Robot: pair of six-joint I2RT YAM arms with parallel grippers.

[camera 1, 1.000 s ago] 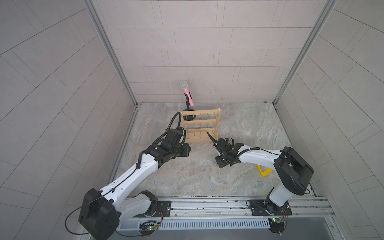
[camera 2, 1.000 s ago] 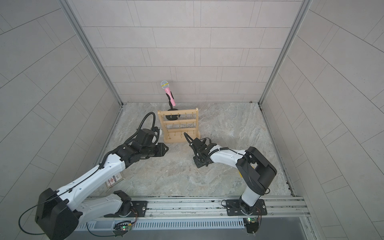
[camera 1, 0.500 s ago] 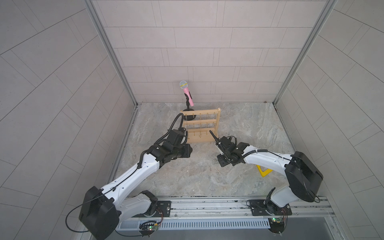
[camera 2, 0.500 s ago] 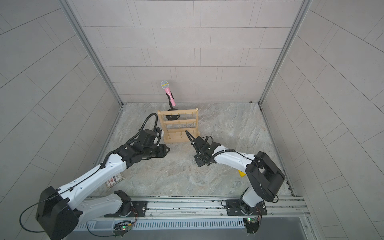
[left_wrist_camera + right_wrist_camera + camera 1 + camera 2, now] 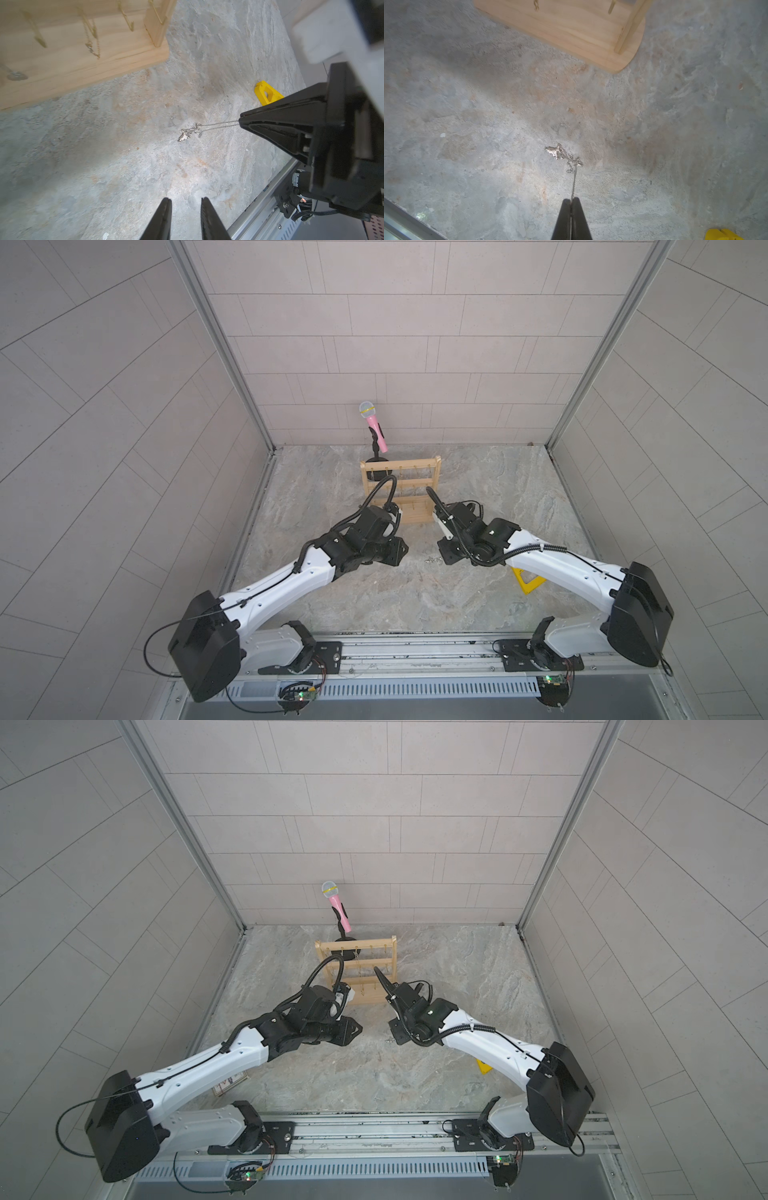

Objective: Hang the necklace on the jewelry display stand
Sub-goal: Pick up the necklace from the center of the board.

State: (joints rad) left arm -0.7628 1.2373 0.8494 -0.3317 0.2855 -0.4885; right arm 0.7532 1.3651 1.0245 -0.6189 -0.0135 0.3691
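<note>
1. On the table (image 5: 478, 497), the jewelry display stand (image 5: 409, 514) stands upright, hooks facing me.
2. Pink microphone (image 5: 374, 427) behind it, yellow block (image 5: 260, 89) aside: neither obstructs.
3. My left jaws hover apart, empty, probably to spread the loop.
4. My right jaws clamp the necklace (image 5: 562, 154) by its chain; the pendant lies before the stand.

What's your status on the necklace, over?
Right pincer shut on necklace chain; left pincer open, empty. Pendant on table, not on jewelry display stand. Gold chain occupies one hook.
</note>
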